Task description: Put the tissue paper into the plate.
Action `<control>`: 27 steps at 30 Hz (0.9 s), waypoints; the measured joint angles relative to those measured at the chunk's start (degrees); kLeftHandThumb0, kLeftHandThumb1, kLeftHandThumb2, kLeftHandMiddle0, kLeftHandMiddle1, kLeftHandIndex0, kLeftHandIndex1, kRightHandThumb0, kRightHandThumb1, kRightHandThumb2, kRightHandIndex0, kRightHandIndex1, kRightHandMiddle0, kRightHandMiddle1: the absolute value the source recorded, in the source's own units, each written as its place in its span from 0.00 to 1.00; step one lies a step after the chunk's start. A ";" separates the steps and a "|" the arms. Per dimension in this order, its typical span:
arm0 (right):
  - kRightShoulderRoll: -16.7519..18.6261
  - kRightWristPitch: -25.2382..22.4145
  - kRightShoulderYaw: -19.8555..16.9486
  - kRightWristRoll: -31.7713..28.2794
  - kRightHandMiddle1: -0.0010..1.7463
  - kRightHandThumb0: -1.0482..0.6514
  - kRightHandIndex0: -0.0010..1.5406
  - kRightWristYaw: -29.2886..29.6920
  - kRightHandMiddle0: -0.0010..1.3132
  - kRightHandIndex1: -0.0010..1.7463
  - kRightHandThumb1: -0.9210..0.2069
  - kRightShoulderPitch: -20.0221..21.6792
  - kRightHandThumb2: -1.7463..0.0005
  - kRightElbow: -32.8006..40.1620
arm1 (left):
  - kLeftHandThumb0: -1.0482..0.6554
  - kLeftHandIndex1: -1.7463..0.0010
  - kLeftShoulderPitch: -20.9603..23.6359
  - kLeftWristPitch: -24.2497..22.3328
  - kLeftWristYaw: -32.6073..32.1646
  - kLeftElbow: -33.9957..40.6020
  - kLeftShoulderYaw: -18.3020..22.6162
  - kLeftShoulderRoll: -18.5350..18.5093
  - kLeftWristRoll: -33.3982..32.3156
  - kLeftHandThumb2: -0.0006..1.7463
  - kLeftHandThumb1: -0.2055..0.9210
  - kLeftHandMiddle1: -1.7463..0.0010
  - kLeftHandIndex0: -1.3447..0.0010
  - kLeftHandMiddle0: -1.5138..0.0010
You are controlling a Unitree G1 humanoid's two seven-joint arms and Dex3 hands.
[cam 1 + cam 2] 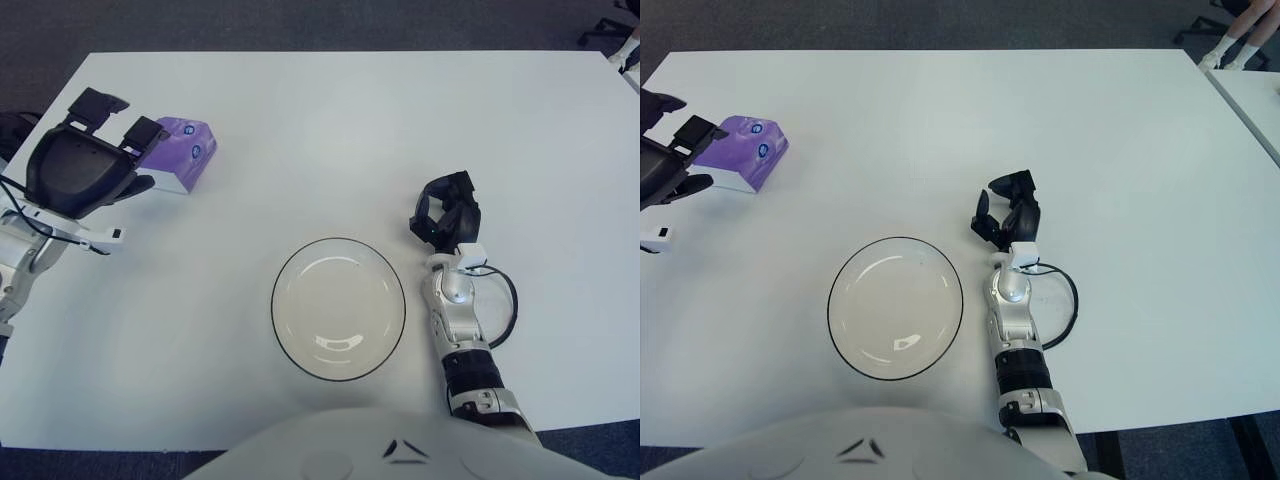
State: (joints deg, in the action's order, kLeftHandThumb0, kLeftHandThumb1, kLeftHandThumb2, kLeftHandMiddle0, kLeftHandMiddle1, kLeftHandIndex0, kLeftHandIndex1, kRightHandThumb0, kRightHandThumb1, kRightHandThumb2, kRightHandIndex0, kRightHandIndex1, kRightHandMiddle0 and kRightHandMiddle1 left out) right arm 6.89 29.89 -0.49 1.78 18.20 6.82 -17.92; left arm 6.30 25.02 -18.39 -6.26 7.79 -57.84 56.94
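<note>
We judge the task barely begun: the purple tissue pack lies on the white table at ten o'clock from the empty plate, our open left hand beside it holding nothing, our right hand curled idle at the plate's one-to-two o'clock.

White table fills most of view. Dark grey carpet shows beyond far edge, 12 o'clock, plus strips at 9 and 3 o'clock and low corners. Black chair base at 1–2 o'clock on carpet, partly cut off by edge. Second white tabletop corner at 2 o'clock, apart from main table. Person's feet in white socks and shoes near top right corner, standing on carpet just beside that corner.
</note>
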 measured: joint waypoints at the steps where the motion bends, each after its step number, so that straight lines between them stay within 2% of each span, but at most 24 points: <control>1: 0.00 0.00 0.01 0.00 1.00 0.38 0.43 0.03 0.31 0.95 0.31 0.01 0.43 -0.02 | 0.00 0.99 0.63 0.44 0.28 -0.56 -0.49 -0.12 -0.39 0.30 0.88 0.99 1.00 1.00; 16: 0.00 0.21 -0.25 0.00 1.00 0.38 0.43 0.13 0.32 0.95 0.32 0.54 0.42 -0.58 | 0.00 1.00 13.77 8.51 2.57 -19.05 -11.16 -1.07 -2.34 0.26 0.85 1.00 1.00 1.00; 22: 0.00 0.27 -0.46 -0.03 1.00 0.38 0.43 0.12 0.32 0.95 0.32 0.83 0.42 -1.00 | 0.00 1.00 23.53 8.66 -0.68 -32.91 -17.53 2.15 -0.10 0.25 0.85 1.00 1.00 1.00; 27: 0.00 0.48 -0.60 -0.04 1.00 0.38 0.44 0.12 0.32 0.94 0.32 0.93 0.42 -1.03 | 0.00 1.00 28.92 9.45 -4.07 -41.34 -22.04 4.36 0.96 0.23 0.86 1.00 1.00 1.00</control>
State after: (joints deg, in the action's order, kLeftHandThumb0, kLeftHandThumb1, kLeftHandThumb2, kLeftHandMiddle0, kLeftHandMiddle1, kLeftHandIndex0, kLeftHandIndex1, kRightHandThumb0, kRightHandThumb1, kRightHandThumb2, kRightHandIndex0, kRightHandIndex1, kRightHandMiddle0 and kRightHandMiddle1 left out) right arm 6.89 30.38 -1.08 1.74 18.32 7.75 -18.95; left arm 35.22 34.47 -22.46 -47.59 -14.25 -53.48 57.90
